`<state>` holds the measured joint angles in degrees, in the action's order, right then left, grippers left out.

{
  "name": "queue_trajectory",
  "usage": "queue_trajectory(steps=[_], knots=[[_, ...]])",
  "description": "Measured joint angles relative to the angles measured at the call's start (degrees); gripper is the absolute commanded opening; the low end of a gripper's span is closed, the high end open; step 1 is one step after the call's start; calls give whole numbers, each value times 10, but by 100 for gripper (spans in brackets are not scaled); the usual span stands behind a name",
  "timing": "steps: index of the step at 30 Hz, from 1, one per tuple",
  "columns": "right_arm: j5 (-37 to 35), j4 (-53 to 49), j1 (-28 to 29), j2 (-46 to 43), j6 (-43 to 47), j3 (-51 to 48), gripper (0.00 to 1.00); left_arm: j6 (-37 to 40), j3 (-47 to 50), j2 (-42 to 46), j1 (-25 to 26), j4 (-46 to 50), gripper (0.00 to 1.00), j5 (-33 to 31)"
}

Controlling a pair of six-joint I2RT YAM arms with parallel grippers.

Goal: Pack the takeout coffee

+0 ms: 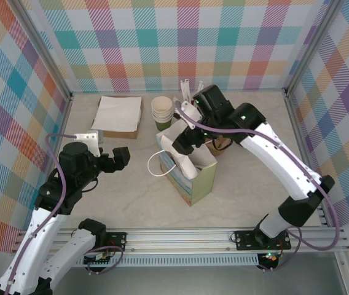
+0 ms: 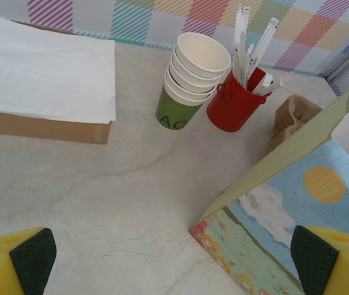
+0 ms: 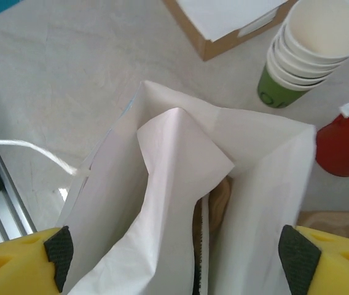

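Takeout coffee is hard to find from where I stand: I cannot tell where it sits. The right gripper (image 3: 177, 255) hangs right over the open top of the paper bag (image 3: 266, 160). Its 2 yellow fingers (image 3: 8, 264) are spread wide, 1 on each side of the bag's mouth, and they hold nothing. Straight below it, deep between the white folds, something brown (image 3: 220, 196) peeks out, but it is too hidden to name. Ahead of this gripper stand a stack of cups (image 3: 309, 49) and a red cup (image 3: 343, 144).

The left gripper (image 2: 173, 261) hangs over the table (image 2: 101, 196), well apart from the bag. It is wide open too, with nothing between its pads (image 2: 33, 258). The bag's painted side is just ahead of it on its right. Farther ahead lies white paper (image 2: 45, 67) on a brown box (image 2: 39, 126), and a brown crumpled lump (image 2: 291, 114) sits past the bag.
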<state>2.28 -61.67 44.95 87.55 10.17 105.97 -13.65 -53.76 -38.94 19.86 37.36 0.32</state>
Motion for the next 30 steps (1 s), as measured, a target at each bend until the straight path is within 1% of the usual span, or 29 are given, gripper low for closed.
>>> queue_trajectory(steps=[1, 6, 15, 20, 25, 30], knots=[[-5, 9, -2, -16, -5, -12, 100, -1, 0, 0, 0, 0, 100, 0], [-15, 47, -20, -79, -17, -69, 100, -3, 0, 0, 0, 0, 100, 0], [-37, 102, -102, -154, -68, -163, 100, -13, 0, 0, 0, 0, 100, -13], [-65, 141, -156, -209, -104, -237, 100, -20, 0, -2, 0, 0, 100, -38], [-110, 183, -209, -266, -143, -321, 100, -26, 3, -12, 0, 1, 100, -74], [-153, 213, -239, -301, -165, -393, 100, -32, 9, -19, 0, 3, 100, -103]])
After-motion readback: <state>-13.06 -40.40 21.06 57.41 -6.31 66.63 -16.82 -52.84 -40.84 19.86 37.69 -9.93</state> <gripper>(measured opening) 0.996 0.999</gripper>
